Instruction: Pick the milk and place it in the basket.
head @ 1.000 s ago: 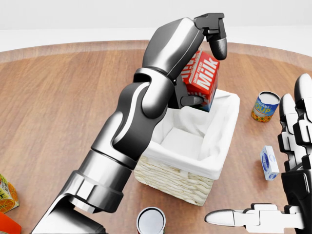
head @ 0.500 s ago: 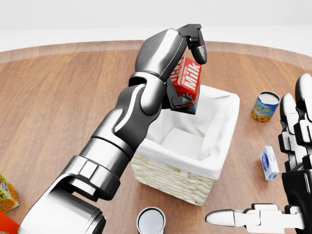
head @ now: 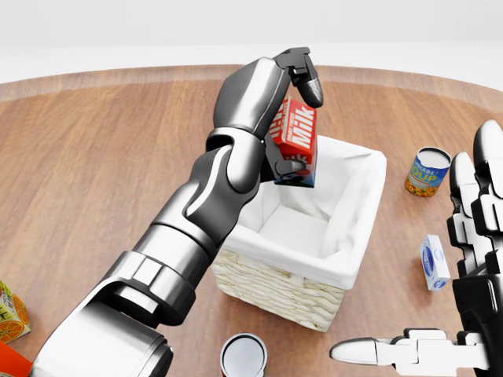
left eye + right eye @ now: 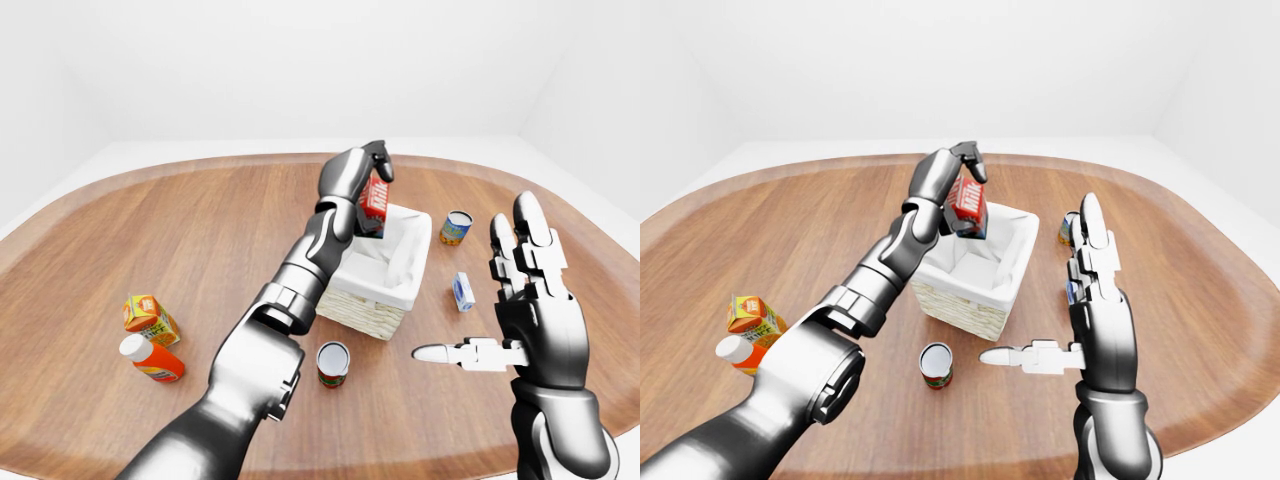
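Red-and-white milk carton, cream wicker basket with white lining, brown wood-grain table

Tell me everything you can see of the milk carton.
The milk is a small red carton with white "Milk" lettering and a blue band at its base. It looks like printed cardboard. The left hand is shut on it, fingers over its top and underside. It hangs tilted in the air over the upper-left corner of the white-lined wicker basket, touching nothing else.

Sim test room, prob. lab-style: bare white walls, pale floor, one big oval wood-grain table w/ scattered groceries.
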